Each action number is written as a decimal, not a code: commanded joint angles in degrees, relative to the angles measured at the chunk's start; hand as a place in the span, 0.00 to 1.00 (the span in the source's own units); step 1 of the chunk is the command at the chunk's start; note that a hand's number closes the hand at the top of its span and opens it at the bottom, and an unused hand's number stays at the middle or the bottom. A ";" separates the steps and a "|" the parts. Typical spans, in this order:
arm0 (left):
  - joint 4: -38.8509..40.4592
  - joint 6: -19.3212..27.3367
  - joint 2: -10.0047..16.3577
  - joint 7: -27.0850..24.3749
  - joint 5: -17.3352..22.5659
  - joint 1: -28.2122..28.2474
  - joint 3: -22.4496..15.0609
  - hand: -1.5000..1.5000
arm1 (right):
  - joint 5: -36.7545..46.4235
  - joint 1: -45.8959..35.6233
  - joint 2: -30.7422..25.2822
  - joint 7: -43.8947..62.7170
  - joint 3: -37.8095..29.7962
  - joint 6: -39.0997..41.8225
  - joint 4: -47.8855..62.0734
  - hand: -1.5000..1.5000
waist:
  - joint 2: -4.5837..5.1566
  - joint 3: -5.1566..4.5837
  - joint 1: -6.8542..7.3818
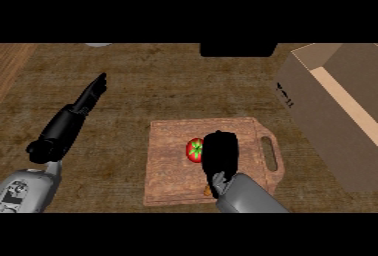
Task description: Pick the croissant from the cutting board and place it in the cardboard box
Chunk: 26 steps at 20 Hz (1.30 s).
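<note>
Right hand [221, 156] hangs over the board [170, 172] beside the tomato [195, 150]; whether it grips anything cannot be told. Left hand [88, 97] is extended straight.

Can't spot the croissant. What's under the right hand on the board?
The right hand covers the middle of the cutting board. A red tomato shows at its left, an orange-brown sliver near the wrist; anything else beneath is hidden.
</note>
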 commanded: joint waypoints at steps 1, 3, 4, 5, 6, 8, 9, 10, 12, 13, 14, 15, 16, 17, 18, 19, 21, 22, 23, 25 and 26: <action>-0.27 -2.78 0.86 -1.88 -0.53 1.16 1.99 0.50 | 4.15 -1.26 -0.90 -1.19 -0.47 0.03 -0.53 1.00 | 0.25 0.06 -0.02; -2.47 -1.60 -0.92 1.74 0.17 0.83 1.22 0.50 | 7.98 -0.43 -0.08 -1.57 2.83 -5.99 1.12 1.00 | 0.26 0.08 0.04; -0.03 -1.33 -1.22 0.79 -0.63 -0.03 1.16 0.50 | 4.00 -5.82 1.43 -3.05 -0.90 -7.80 3.40 1.00 | 0.42 0.08 0.34; -1.11 -3.44 1.97 -0.67 0.71 1.60 3.17 0.50 | 3.74 -3.73 -1.75 -9.79 -3.02 -12.94 2.83 1.00 | 0.44 0.10 0.47; -1.39 -1.78 -0.81 -0.77 -0.37 1.05 0.87 0.50 | 0.20 -9.74 -0.41 -12.57 -8.52 -11.62 4.52 1.00 | 0.66 0.12 0.89; 0.34 -1.37 -1.67 -0.39 -0.96 -0.23 0.16 0.50 | -3.53 -10.17 -2.56 -19.88 -12.90 -18.53 5.06 1.00 | 1.25 0.20 1.04; -1.01 -1.39 -0.89 -1.72 -0.74 1.21 0.94 0.50 | -6.38 -11.25 -4.85 -23.41 -16.69 -19.71 3.26 1.00 | 1.17 0.24 1.48; 2.28 -1.61 -1.09 -0.64 -0.92 -2.78 1.43 0.50 | -5.83 -13.31 -3.90 -25.29 -16.63 -21.56 5.78 1.00 | 1.30 0.17 0.67; 0.65 -0.20 -2.99 0.75 -2.52 -2.61 -0.53 0.50 | -5.73 -17.39 -5.42 -28.88 -19.57 -24.23 9.64 1.00 | 0.93 0.14 1.00; 1.08 -1.41 -1.85 -0.41 -1.68 -1.50 0.82 0.50 | -4.60 -18.65 -5.25 -30.80 -19.21 -25.77 12.33 1.00 | 0.80 0.10 1.16; 1.46 -1.97 -1.98 -1.09 -1.76 -0.48 0.46 0.50 | -2.28 -21.31 -4.57 -30.51 -18.83 -27.22 15.56 1.00 | 0.79 0.08 1.36; 0.43 -1.56 -1.94 -0.57 -1.79 -0.97 1.07 0.50 | -3.18 -24.55 -6.58 -30.32 -20.66 -22.95 13.83 1.00 | 0.55 0.07 0.96; 1.17 -1.36 -2.39 0.06 -2.18 -0.91 1.20 0.50 | -1.08 -21.30 -7.21 -31.62 -19.59 -26.94 13.57 1.00 | 0.47 0.07 0.48; 0.95 -1.52 -2.38 -2.04 -2.67 0.24 0.90 0.50 | -1.66 -26.50 -5.48 -30.00 -21.25 -24.88 14.87 1.00 | 0.48 0.05 0.81; -2.58 -2.43 -2.08 0.00 -1.36 3.29 0.86 0.50 | -1.00 -24.17 -5.84 -28.67 -21.37 -26.14 11.72 1.00 | 0.25 0.07 0.66; -0.03 -2.74 -1.91 0.48 -0.97 -0.23 2.43 0.50 | -2.30 -26.19 -6.31 -29.51 -23.91 -25.74 12.83 1.00 | 0.36 0.06 0.37; -0.59 -2.68 -1.84 2.10 -0.81 -0.28 2.47 0.50 | -0.32 -25.04 -5.59 -22.75 -24.62 -27.85 8.12 1.00 | 0.13 0.07 -0.13; 0.57 -2.31 -1.30 -0.40 -1.44 1.38 3.04 0.50 | 0.05 -24.47 -6.68 -19.71 -25.45 -27.09 4.19 1.00 | -0.09 0.05 -0.72; -0.90 -1.29 -2.89 2.50 -1.29 -0.77 2.29 0.50 | 0.41 -24.41 -6.10 -17.58 -27.35 -29.79 5.13 1.00 | -0.01 0.08 -0.67; -2.69 -2.93 -1.61 2.63 -0.87 0.05 2.20 0.50 | 0.44 -26.82 -7.72 -14.20 -31.72 -30.87 5.12 1.00 | 0.02 0.08 -0.24; -0.05 -1.35 -2.58 -0.23 -2.66 1.09 2.01 0.50 | 0.47 -26.26 -6.78 -11.40 -32.39 -30.77 3.26 1.00 | 0.06 0.04 -0.69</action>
